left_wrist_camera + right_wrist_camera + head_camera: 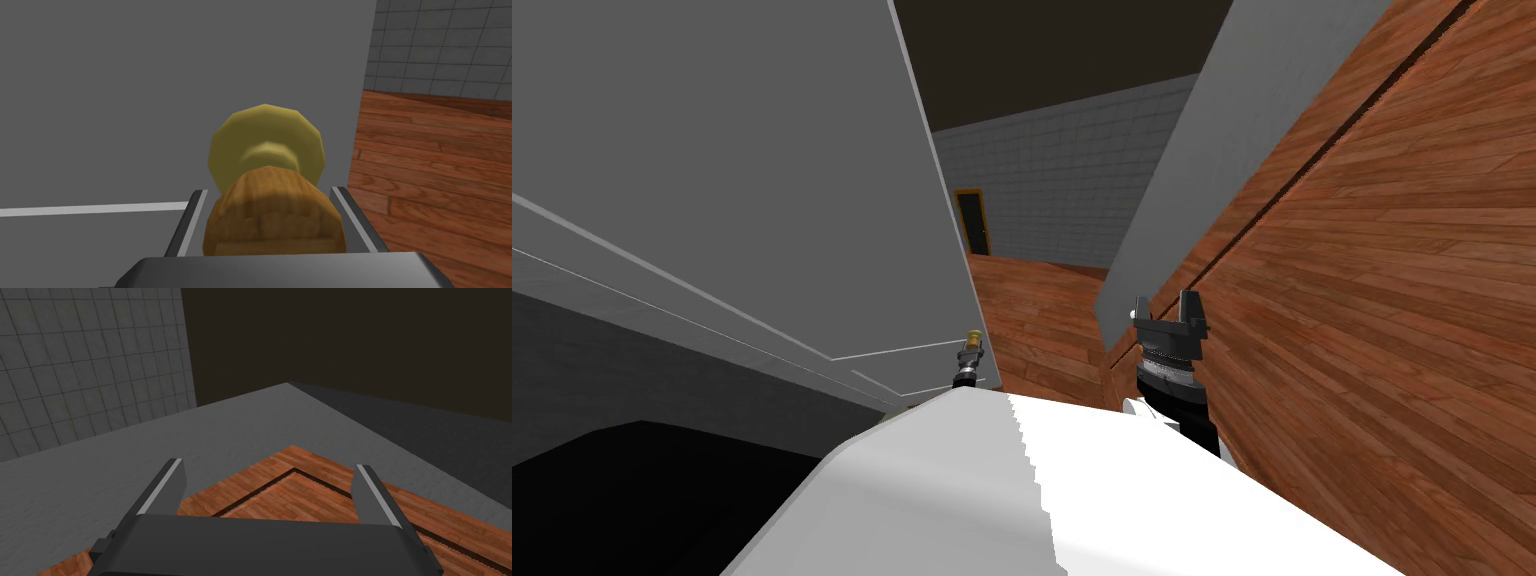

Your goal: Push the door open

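A plain grey door [762, 200] with a raised panel line stands at my left, its free edge toward the gap ahead. Its knob [973, 340] is brown with a yellow round plate behind it. In the left wrist view the brown knob [275, 215] sits between my left gripper's [272, 192] two fingers, which press its sides in front of the yellow plate [265, 130] on the door face [125, 100]. In the head view my left gripper [968, 362] is small, at the knob. My right gripper [1167, 305] hangs open over the floor to the right, holding nothing; the right wrist view shows its spread fingers [165, 488].
Past the door's edge lies a wooden floor [1042, 310] and a tiled grey wall [1062, 190] with a small dark door in an orange frame [973, 222]. A grey wall [1212, 150] bounds the gap on the right. A black area lies low left [632, 500].
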Controlling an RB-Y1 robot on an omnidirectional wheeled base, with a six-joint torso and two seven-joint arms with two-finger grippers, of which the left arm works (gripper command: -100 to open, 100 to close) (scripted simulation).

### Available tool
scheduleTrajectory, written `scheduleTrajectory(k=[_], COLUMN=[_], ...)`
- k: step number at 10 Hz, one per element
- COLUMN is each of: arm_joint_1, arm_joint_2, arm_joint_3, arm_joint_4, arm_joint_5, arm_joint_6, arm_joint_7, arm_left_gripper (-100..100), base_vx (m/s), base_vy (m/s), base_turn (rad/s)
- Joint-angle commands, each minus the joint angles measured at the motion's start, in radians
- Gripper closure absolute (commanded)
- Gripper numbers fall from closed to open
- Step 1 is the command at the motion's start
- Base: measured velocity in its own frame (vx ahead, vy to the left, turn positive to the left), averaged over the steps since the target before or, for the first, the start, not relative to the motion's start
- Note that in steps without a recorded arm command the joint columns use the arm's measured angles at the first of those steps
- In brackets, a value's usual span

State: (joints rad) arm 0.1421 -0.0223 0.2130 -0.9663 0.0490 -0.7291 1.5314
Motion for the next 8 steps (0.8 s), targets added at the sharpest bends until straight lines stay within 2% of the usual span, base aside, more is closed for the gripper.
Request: scheduleTrajectory(k=[1, 3, 4, 5, 8], arm_joint_1=[-0.003, 0.002, 0.003, 0.004, 0.008], arm_joint_2=[-0.005, -0.009, 0.004, 0.007, 0.026], arm_joint_3=[0.019, 0.017, 0.034, 0.037, 0.070], arm_joint_4=[-0.005, -0.008, -0.010, -0.010, -0.013], arm_joint_5=[0.012, 0.011, 0.038, 0.045, 0.105], arm_joint_6=[-0.004, 0.002, -0.003, -0.004, -0.013], arm_joint_7=[-0.004, -0.006, -0.022, -0.027, -0.064], arm_left_gripper=[100, 100, 100, 100, 100], base_vx=[0.199, 0.118, 0.135, 0.182, 0.189], base_vy=[-0.052, -0.034, 0.007, -0.002, 0.029], base_turn=[0.059, 0.035, -0.070, -0.049, -0.081])
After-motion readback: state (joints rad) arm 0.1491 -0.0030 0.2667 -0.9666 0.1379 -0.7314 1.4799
